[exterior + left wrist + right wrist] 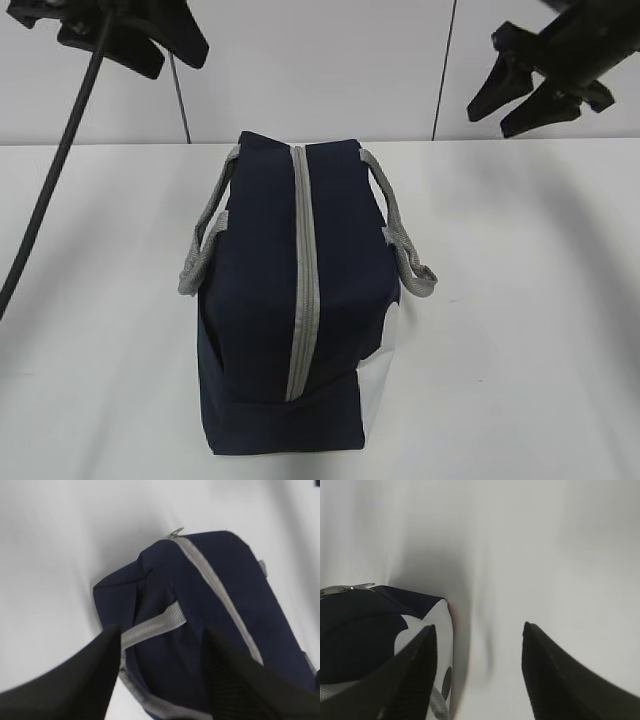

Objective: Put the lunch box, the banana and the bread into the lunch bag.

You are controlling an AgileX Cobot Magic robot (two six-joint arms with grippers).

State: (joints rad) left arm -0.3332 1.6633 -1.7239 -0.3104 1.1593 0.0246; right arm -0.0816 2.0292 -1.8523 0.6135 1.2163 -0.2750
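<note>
The navy lunch bag stands in the middle of the white table, and its grey zipper runs shut along the top. My left gripper hangs open, high at the back left, clear of the bag. In the left wrist view the left gripper is above the bag and a grey strap shows between its fingers. My right gripper is open, high at the back right. The right gripper holds nothing, and the bag's white side panel lies by its left finger. The lunch box, banana and bread are out of view.
Grey strap handles droop down both sides of the bag. A metal ring pull sits at one end of the zipper. A black cable hangs down at the left. White tabletop surrounds the bag, with a white wall behind it.
</note>
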